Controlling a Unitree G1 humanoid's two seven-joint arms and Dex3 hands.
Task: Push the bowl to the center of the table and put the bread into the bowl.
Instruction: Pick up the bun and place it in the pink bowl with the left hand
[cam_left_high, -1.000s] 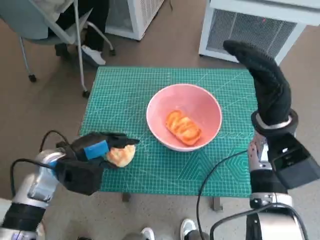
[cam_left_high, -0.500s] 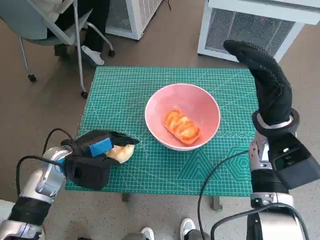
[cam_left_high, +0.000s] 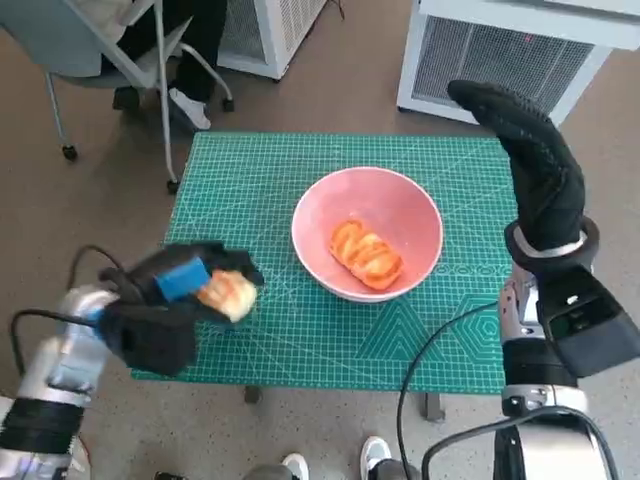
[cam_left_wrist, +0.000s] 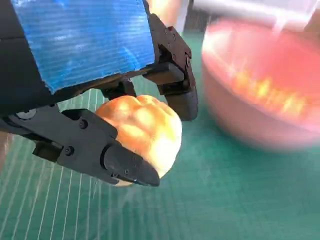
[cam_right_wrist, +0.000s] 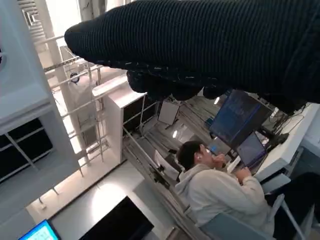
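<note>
While the left hand (cam_left_high: 185, 290) fingers (cam_left_wrist: 125, 167) clamp a bread (cam_left_wrist: 142, 130), another lies diagonally in the bowl (cam_left_high: 420, 215).

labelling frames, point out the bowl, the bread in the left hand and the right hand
bowl (cam_left_high: 400, 190): head view, bare inner wall
bread (cam_left_wrist: 145, 127): left wrist view, middle of crust
right hand (cam_left_high: 530, 160): head view, glove's middle

No legible text or labels anywhere.

From the head we look steeply down on the green cutting-mat table (cam_left_high: 260, 190); our close left-wrist view shares its pink bowl (cam_left_high: 367, 232).
</note>
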